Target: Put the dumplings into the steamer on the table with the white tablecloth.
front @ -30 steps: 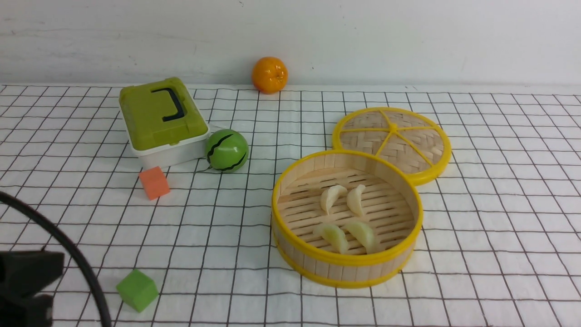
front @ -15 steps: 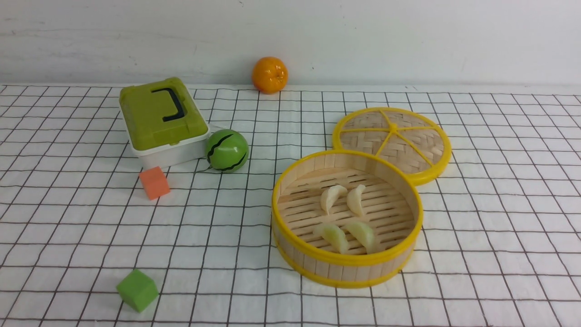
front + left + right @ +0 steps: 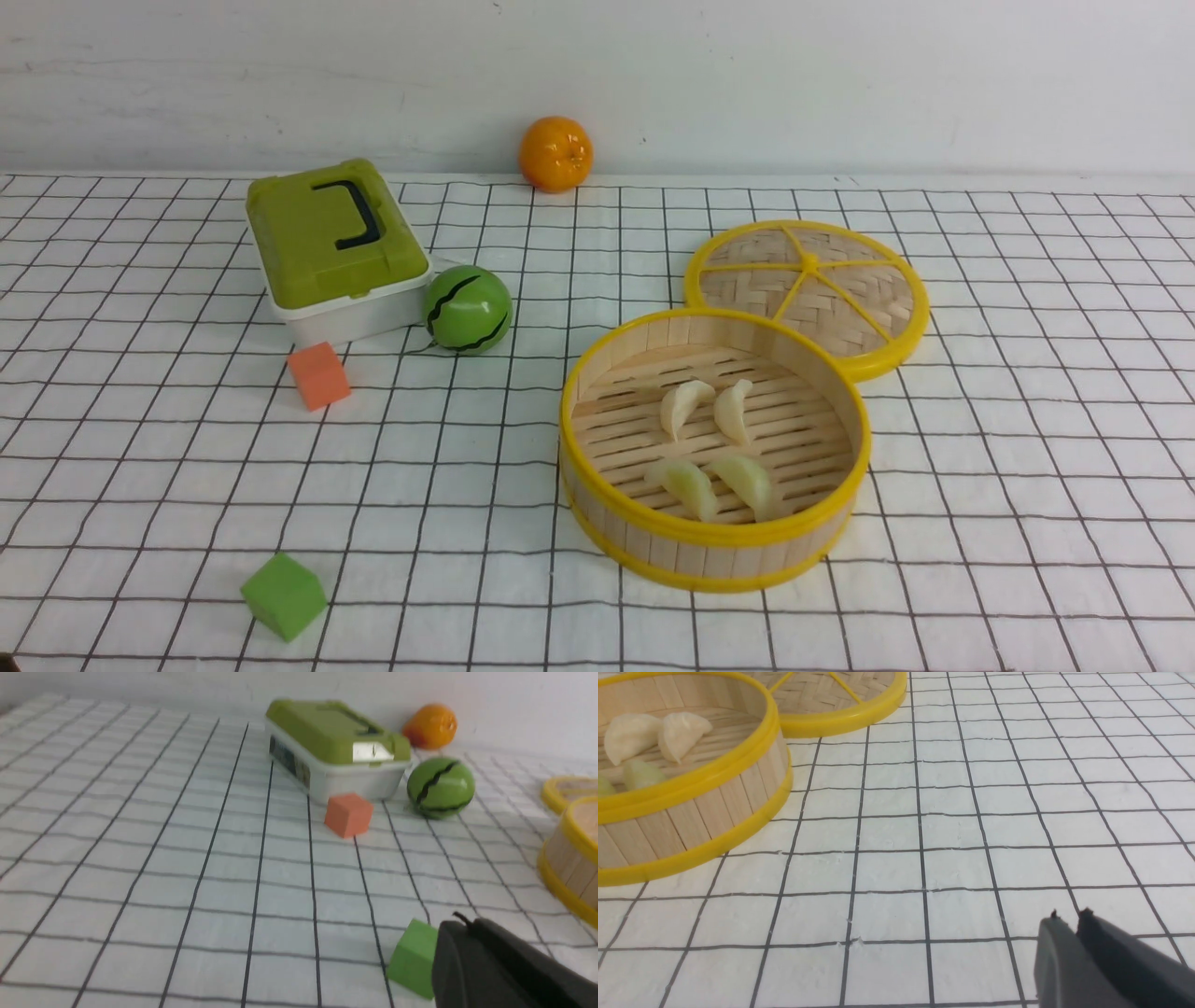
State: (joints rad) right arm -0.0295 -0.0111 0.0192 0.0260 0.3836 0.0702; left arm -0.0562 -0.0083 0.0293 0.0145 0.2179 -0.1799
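All four dumplings are contained in the steamer, right of the bench centre. The left hand is pressed together, empty. The right hand is nearly closed, empty.

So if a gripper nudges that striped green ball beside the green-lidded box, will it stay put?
Probably not. The green ball looks round and glossy, so a side push would likely send it rolling across the flat tablecloth. The box sits close beside it and might stop it that way; smooth skin may slip in a pinch.
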